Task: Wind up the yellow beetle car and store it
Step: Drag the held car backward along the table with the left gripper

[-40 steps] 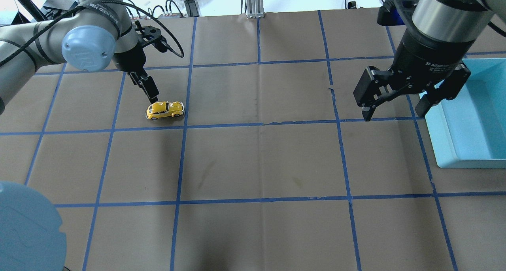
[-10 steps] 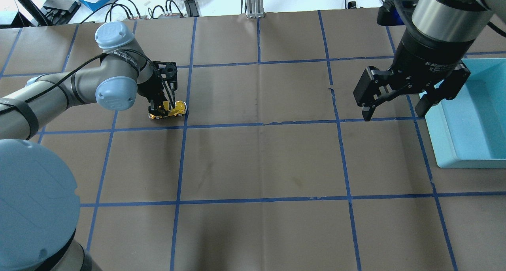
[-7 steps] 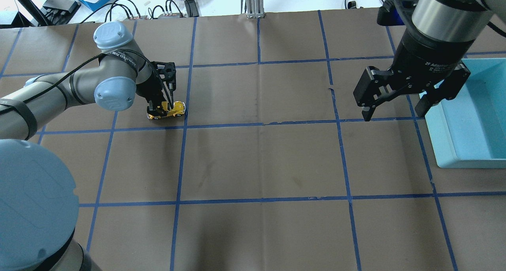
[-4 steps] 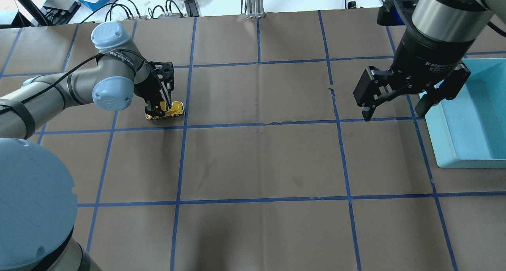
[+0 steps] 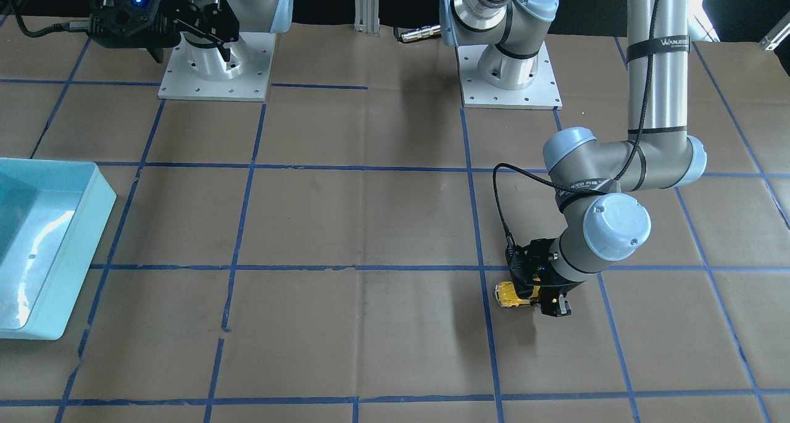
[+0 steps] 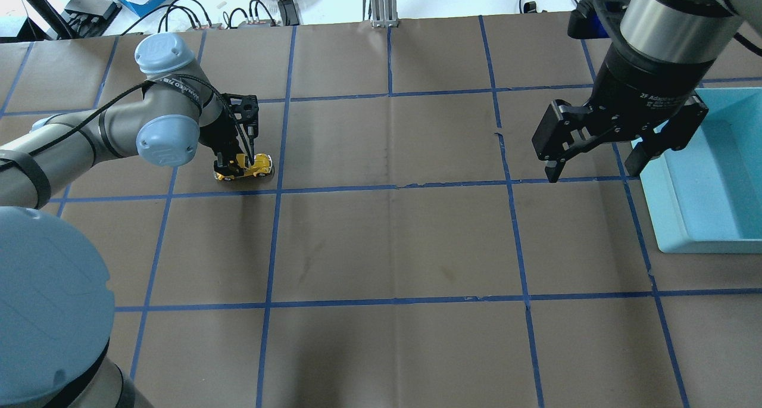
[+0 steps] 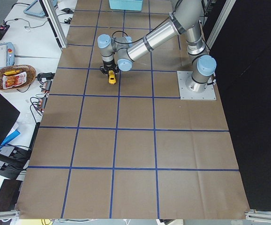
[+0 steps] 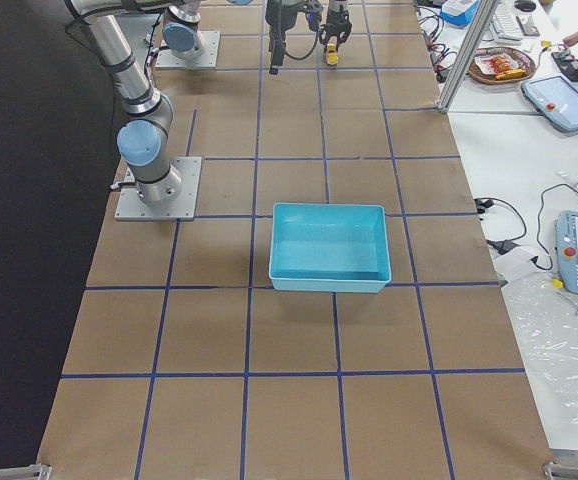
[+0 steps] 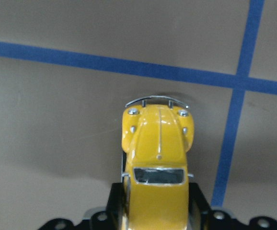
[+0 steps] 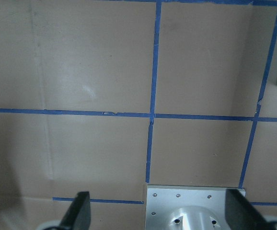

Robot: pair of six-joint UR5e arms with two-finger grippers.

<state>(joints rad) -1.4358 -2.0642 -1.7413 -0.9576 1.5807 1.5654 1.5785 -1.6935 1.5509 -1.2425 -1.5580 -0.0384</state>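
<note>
The yellow beetle car (image 6: 253, 167) stands on the brown paper in the far left grid square, close to a blue tape line. My left gripper (image 6: 235, 165) is shut on the car's rear half, one finger on each side. In the left wrist view the car's hood (image 9: 157, 139) points up the picture, ahead of the pads. The car also shows in the front-facing view (image 5: 509, 294). My right gripper (image 6: 593, 173) is open and empty, and hovers high beside the blue bin.
A light blue bin (image 6: 684, 235) sits on the table's right side and also shows in the front-facing view (image 5: 99, 191). Blue tape lines grid the brown paper. Both arm bases (image 5: 213, 71) stand at the robot's side of the table.
My left gripper came down and shut on the car. Since then it has slid a little to the left in the overhead view, the car with it. The right arm has not moved.
</note>
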